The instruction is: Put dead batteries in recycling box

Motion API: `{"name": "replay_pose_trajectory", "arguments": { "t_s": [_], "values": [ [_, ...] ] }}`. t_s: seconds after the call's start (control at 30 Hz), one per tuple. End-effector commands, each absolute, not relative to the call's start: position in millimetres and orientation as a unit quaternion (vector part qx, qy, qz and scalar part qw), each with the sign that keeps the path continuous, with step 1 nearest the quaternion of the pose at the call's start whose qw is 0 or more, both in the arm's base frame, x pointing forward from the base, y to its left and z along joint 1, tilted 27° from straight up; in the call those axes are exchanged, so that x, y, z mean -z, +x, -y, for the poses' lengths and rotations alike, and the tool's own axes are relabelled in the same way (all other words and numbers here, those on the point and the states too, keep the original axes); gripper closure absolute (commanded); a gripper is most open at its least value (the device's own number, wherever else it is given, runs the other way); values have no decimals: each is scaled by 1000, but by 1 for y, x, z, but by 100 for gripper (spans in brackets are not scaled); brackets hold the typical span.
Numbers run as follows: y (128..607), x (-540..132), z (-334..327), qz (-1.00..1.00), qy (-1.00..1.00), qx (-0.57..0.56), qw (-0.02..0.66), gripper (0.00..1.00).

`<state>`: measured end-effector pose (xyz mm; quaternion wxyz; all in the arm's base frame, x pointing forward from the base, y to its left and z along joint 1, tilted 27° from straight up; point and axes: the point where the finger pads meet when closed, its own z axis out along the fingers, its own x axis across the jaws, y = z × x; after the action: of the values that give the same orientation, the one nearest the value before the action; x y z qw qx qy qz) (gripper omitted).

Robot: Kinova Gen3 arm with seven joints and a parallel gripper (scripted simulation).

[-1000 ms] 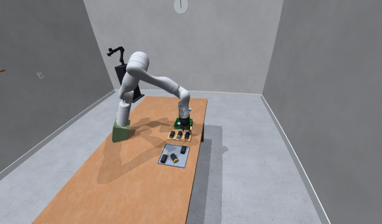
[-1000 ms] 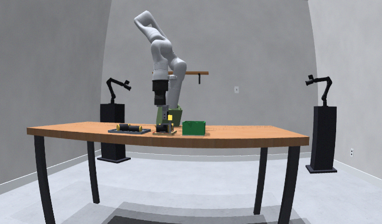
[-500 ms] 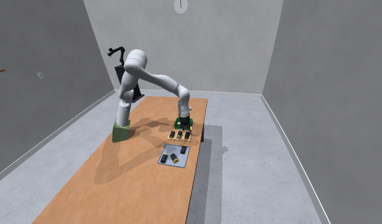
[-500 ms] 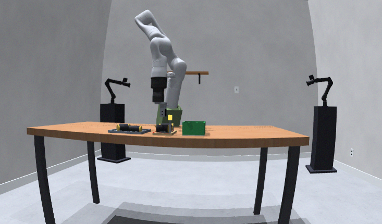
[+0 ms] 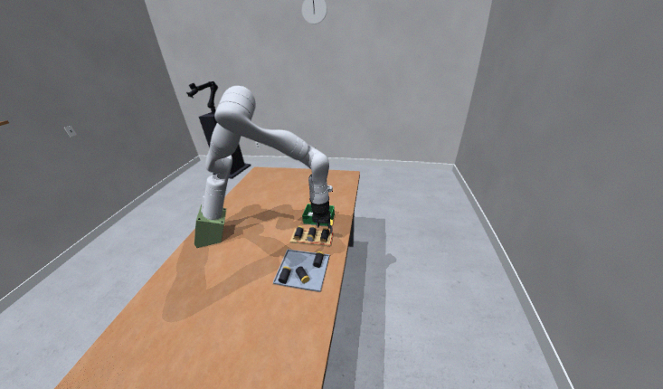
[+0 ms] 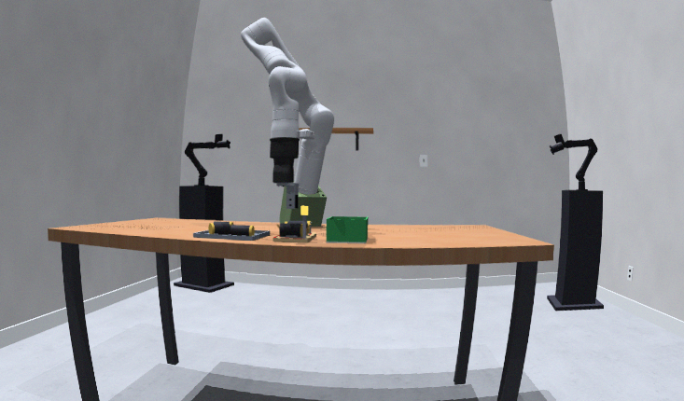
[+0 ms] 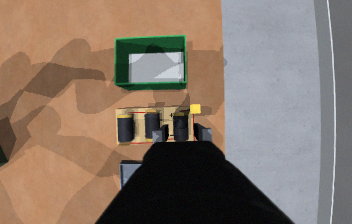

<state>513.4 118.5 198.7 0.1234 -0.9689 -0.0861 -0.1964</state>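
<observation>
The tan battery holder (image 7: 155, 125) holds three black batteries with yellow ends: one on the left (image 7: 125, 128), one in the middle (image 7: 151, 123) and one on the right (image 7: 180, 125). A yellow bulb (image 7: 195, 108) glows at the holder's right corner. My gripper (image 7: 181, 129) is open and empty, hovering well above the holder (image 6: 294, 229), its fingers either side of the right battery in the wrist view. The green recycling box (image 7: 150, 62) stands upright just beyond the holder and looks empty. Three more batteries lie on the grey tray (image 5: 305, 268).
The table's edge runs close to the right of the holder and box (image 5: 345, 227). The arm's green base (image 5: 210, 231) stands to the left. Black camera stands (image 6: 579, 239) are on the floor around the table.
</observation>
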Motion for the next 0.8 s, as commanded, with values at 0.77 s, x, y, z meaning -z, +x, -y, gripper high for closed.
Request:
{"name": "replay_pose_trajectory", "arguments": {
  "t_s": [0.77],
  "values": [
    [493, -250, -103, 86, -969, 197, 123, 10]
  ]
}}
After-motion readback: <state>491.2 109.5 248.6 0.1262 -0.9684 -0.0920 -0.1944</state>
